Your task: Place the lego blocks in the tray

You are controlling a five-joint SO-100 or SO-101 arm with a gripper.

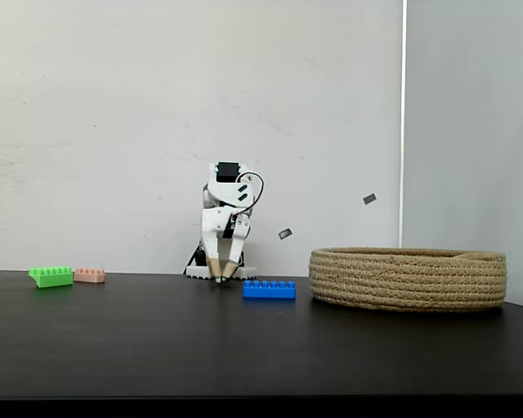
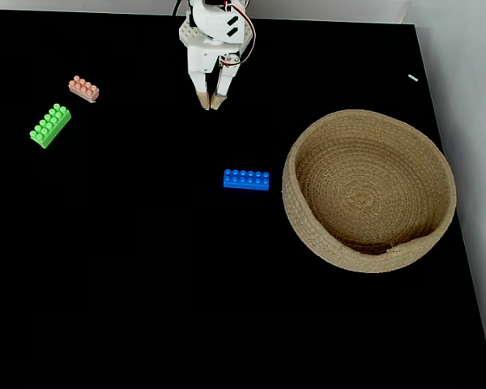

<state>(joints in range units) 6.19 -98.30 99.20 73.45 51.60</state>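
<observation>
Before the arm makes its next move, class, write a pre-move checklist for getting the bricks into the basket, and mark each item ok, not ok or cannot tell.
1. Gripper empty: ok, nothing between its fingertips.
2. Jaws wide enough for a brick: not ok, they stand nearly together.
3. Blue brick free to grasp: ok, it lies flat, apart from the basket.
4. Basket ready: ok, upright, no bricks inside.
5. Green brick and pink brick on the table: ok, close together, not touching.
6. Reach to the green brick: cannot tell.

One fixed camera sits low at table (image 1: 261, 348) edge, facing the wall; another looks straight down; both share the tabletop.
</observation>
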